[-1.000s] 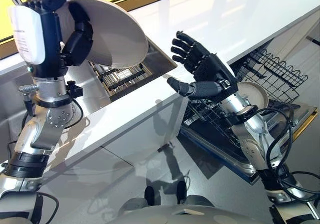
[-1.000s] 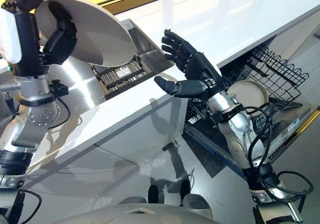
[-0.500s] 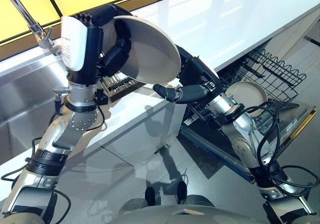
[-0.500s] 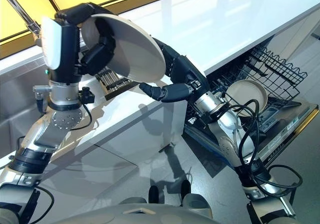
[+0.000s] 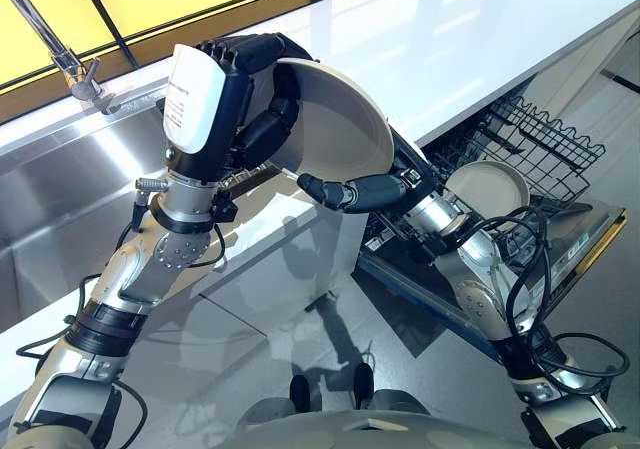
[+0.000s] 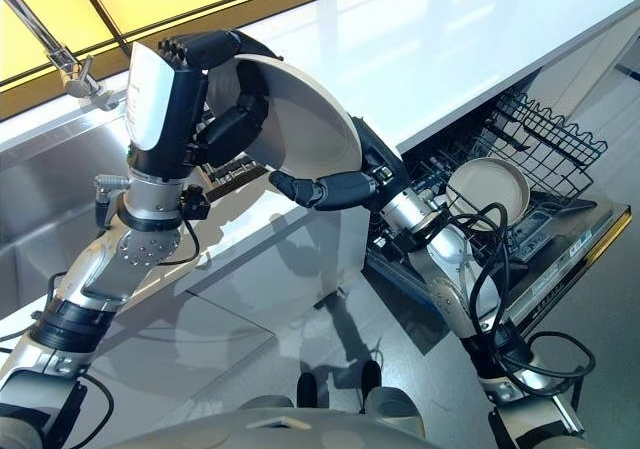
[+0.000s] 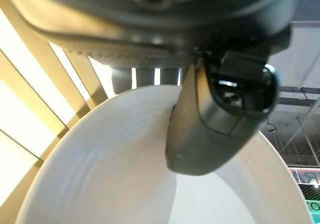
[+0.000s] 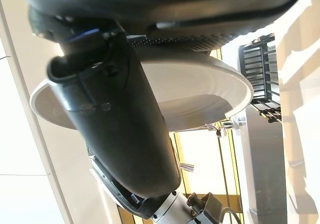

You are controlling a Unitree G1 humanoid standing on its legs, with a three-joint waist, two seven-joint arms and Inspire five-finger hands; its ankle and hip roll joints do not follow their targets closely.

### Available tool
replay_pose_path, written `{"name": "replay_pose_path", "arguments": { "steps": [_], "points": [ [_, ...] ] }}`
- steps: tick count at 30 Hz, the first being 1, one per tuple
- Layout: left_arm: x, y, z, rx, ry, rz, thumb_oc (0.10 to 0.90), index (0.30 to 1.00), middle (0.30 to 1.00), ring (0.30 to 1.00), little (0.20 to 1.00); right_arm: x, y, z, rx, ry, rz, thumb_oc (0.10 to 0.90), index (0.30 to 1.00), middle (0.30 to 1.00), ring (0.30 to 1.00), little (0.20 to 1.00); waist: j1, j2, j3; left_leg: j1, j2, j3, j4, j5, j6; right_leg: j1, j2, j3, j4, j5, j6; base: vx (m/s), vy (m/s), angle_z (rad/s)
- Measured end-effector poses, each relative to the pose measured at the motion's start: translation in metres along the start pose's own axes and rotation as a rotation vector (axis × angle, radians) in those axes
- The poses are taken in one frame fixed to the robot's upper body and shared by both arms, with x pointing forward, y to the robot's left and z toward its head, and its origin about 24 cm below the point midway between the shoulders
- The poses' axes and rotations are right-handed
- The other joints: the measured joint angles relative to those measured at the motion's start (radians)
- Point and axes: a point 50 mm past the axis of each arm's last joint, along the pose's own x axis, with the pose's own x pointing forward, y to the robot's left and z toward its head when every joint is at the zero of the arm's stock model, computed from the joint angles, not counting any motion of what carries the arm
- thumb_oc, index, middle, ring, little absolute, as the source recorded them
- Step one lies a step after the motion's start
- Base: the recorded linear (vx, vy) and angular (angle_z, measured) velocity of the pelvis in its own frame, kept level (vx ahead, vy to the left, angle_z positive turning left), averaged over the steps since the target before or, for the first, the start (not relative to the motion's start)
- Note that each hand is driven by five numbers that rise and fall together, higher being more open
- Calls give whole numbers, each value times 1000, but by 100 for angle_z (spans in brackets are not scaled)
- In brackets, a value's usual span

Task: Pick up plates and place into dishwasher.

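Observation:
A white plate (image 5: 335, 119) is held on edge above the counter's front edge, with my left hand (image 5: 262, 134) shut on its rim and the thumb (image 7: 220, 119) pressed on its face (image 7: 100, 159). My right hand (image 5: 345, 191) has come up against the same plate from the other side. Its thumb (image 8: 120, 124) lies across the plate's lower rim (image 8: 200, 94), and the rest of the hand is hidden behind the plate. A second white plate (image 5: 490, 189) stands in the open dishwasher's lower rack (image 5: 540, 139).
The dishwasher door (image 5: 560, 259) lies open and flat at the right, below the white counter (image 5: 480, 29). A steel sink (image 5: 60, 189) with a tap (image 5: 60, 54) lies at the left. A dark rack (image 5: 240, 174) sits in it.
My left arm has carried the plate to the right and lower, to my right hand. The right hand, spread open in the air a second ago, now sits behind the plate.

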Motion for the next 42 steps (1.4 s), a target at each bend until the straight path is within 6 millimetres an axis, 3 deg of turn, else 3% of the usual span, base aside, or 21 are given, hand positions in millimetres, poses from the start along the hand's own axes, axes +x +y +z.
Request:
{"name": "replay_pose_path", "arguments": {
  "steps": [3,4,8,9,15,26,27,28,29,30,35,42],
  "points": [
    [0,0,0,0,0,-1,100,300,300,300,200,-1,0,-1,2,2,-6,800,900,900,900,900,-2,0,0,0,-2,-2,-1,1,2,0,-3,-3,1,0,0,-13,-15,2],
    [0,0,0,0,0,-1,100,300,300,300,200,-1,0,-1,3,2,-6,394,552,552,552,494,-1,0,0,0,-2,-1,-1,1,2,0,-3,-3,1,0,0,-14,-11,3],
    [0,0,0,-1,1,1,100,300,300,300,200,-1,1,-2,8,3,-13,213,396,396,396,313,1,0,0,0,-1,2,0,2,3,1,-1,-2,-4,0,0,0,0,0],
    [0,-1,0,-2,4,2,100,300,300,300,200,-1,1,-2,7,2,-15,100,300,300,300,200,1,0,0,0,-1,2,0,2,3,1,-1,-2,-5,0,0,0,0,0],
    [-10,-7,4,-37,40,7,100,300,300,300,200,-3,-6,-1,5,-5,-115,100,300,300,300,200,5,3,-3,0,-1,2,-8,2,3,2,-1,-1,-13,1,0,0,1,-1],
    [-29,-15,5,-141,162,12,100,300,300,300,200,-10,-5,-6,-23,9,-134,100,300,300,300,200,31,4,-4,2,-1,1,-17,3,3,7,-1,-13,-25,1,0,-6,-2,2],
    [-30,-15,5,-150,169,11,202,387,387,387,302,-10,-5,-6,-22,10,-133,100,300,300,300,200,34,4,-4,2,-1,1,-17,3,3,7,-1,-13,-24,1,0,0,0,0],
    [-31,-14,4,-160,177,7,372,533,533,533,472,-10,-5,-7,-19,10,-134,100,300,300,300,200,39,4,-4,2,-1,1,-17,3,3,7,-1,-13,-24,1,0,0,0,0],
    [-31,-14,4,-169,182,0,633,756,756,756,733,-11,-4,-8,-12,10,-137,100,300,300,300,200,44,4,-4,3,-1,1,-17,3,3,8,-1,-13,-24,1,0,0,0,0],
    [-30,-14,3,-189,192,-9,800,900,900,900,900,-11,-3,-9,-5,10,-145,100,300,300,300,200,48,4,-4,3,-1,0,-17,3,3,8,-1,-14,-24,0,0,0,0,0],
    [-37,-14,-2,-301,273,-53,800,900,900,900,900,-15,-2,-14,8,23,-172,100,300,300,300,200,51,4,-4,2,-2,-9,-21,6,6,11,-3,-25,-24,0,0,25,2,5],
    [-39,-15,-3,-407,323,-42,800,900,900,900,900,-16,-2,-6,-213,-33,-216,100,300,300,300,200,51,4,-4,1,-1,-3,-22,8,6,7,-3,-26,-25,0,0,2,11,-1]
  ]
}}
